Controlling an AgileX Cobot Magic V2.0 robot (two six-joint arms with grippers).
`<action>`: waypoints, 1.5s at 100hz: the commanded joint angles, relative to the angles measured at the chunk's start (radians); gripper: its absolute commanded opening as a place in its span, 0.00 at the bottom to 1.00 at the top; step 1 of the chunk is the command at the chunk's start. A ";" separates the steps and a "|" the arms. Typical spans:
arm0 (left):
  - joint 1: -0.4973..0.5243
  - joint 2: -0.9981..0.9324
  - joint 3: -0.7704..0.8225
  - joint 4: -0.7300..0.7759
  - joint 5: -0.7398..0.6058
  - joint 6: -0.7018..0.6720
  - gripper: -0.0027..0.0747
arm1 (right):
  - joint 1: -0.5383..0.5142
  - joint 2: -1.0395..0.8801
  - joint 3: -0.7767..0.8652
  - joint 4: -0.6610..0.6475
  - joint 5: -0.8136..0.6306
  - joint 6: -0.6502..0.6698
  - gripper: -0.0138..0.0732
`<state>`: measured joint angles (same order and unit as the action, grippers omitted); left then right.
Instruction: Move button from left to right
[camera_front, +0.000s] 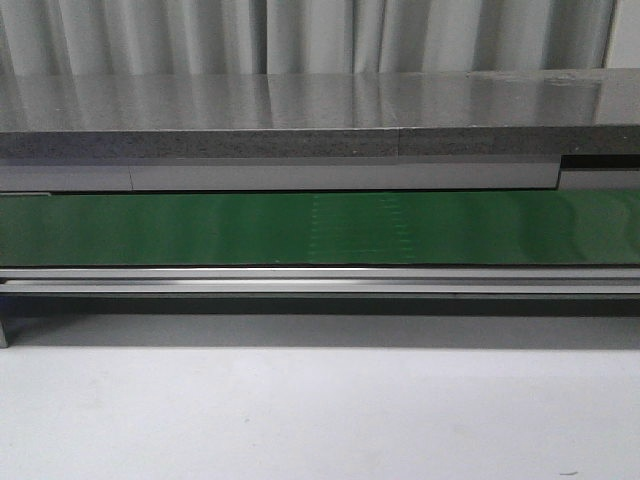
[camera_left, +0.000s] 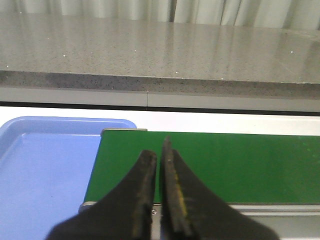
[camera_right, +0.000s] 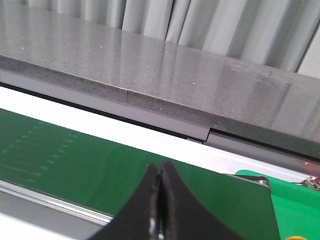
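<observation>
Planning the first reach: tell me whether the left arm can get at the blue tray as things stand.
Probably yes. The left claw, shut, sits just beside the blue tray at the end of the green belt, with nothing visible between them.

Left gripper (camera_left: 160, 150) and right gripper (camera_right: 160, 172) — jaws closed, empty.

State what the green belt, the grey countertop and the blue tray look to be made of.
Green belt: likely matte rubber or PVC, smooth with a soft sheen. Grey countertop: looks like polished speckled stone or composite, showing reflections and a grainy edge. Blue tray: probably moulded plastic, with a rounded rim and fine texture.
</observation>
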<state>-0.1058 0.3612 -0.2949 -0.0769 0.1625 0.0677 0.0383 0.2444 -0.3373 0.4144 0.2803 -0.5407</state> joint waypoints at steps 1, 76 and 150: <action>-0.008 0.004 -0.028 -0.007 -0.088 -0.006 0.04 | -0.001 0.005 -0.024 0.013 -0.074 -0.005 0.08; -0.008 0.004 -0.028 -0.007 -0.088 -0.006 0.04 | -0.001 0.005 -0.024 0.012 -0.074 -0.005 0.08; -0.008 0.004 -0.028 -0.007 -0.088 -0.006 0.04 | -0.002 -0.207 0.237 -0.369 -0.183 0.437 0.08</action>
<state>-0.1058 0.3612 -0.2949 -0.0769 0.1625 0.0677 0.0383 0.0612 -0.1031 0.0594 0.1937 -0.1123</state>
